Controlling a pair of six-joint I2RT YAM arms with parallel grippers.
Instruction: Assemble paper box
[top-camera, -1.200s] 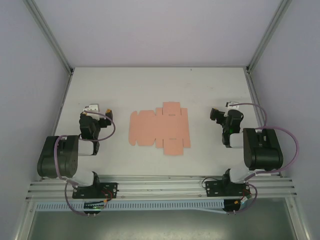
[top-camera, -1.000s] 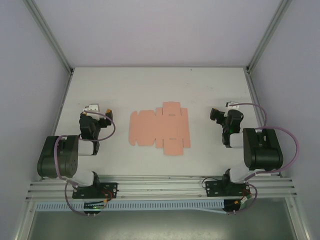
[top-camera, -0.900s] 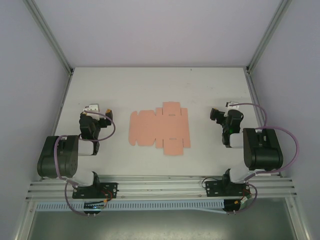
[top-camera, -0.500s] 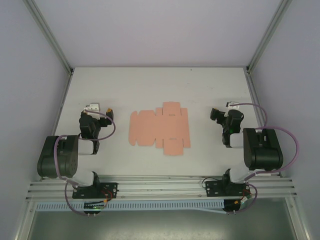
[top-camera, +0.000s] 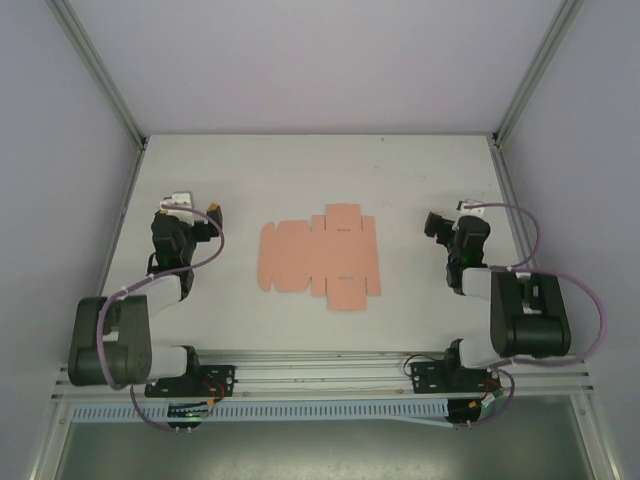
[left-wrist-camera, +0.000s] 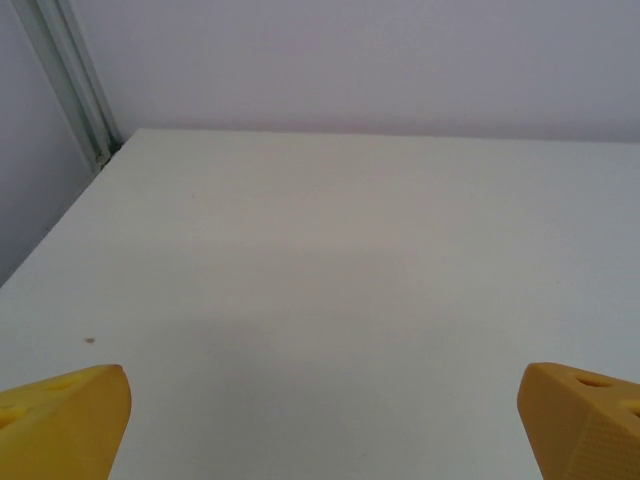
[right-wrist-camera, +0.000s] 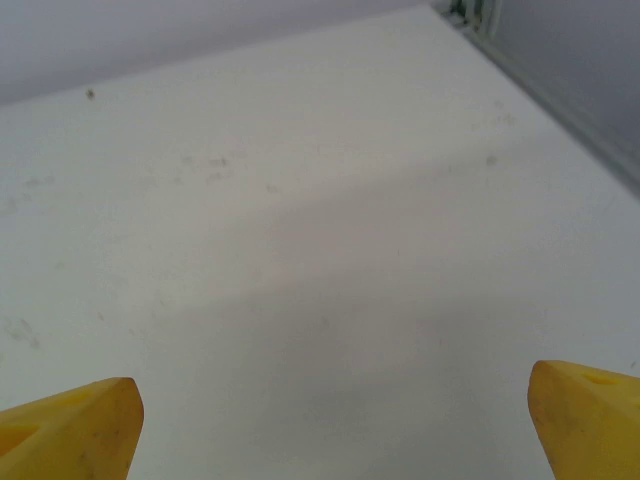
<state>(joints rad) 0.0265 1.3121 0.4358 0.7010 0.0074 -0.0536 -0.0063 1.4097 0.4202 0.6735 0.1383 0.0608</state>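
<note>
The white table (top-camera: 300, 170) takes up most of the top view, closed in by pale walls, with slim metal posts (top-camera: 100, 70) rising from its far corners and a ribbed aluminium rail (top-camera: 320, 375) running along its near edge. Both arms are bolted to that rail. The left arm (top-camera: 110, 335) reaches up along the left edge of the table and the right arm (top-camera: 525, 315) up along the right edge, each with a looping lilac cable. The paper box (top-camera: 318, 258) lies about the middle of the table as a flat, unfolded salmon-pink die-cut sheet. Square flaps stick out toward the far and near edges and rounded tabs sit at its left end. It rests between the two arms, well apart from both, and nothing touches it. The left gripper (top-camera: 198, 206) sits near the left edge with its jaws spread wide and nothing between them. In the left wrist view the left gripper (left-wrist-camera: 320, 420) shows its yellow fingertips (left-wrist-camera: 60, 420) at the two lower corners, with bare table between. The right gripper (top-camera: 450, 214) sits near the right edge, also spread wide and empty. In the right wrist view the right gripper (right-wrist-camera: 330, 420) shows its yellow tips (right-wrist-camera: 65, 425) in the lower corners over faintly scuffed tabletop. A small dark speck (left-wrist-camera: 90, 340) marks the table near the left fingertip.
</note>
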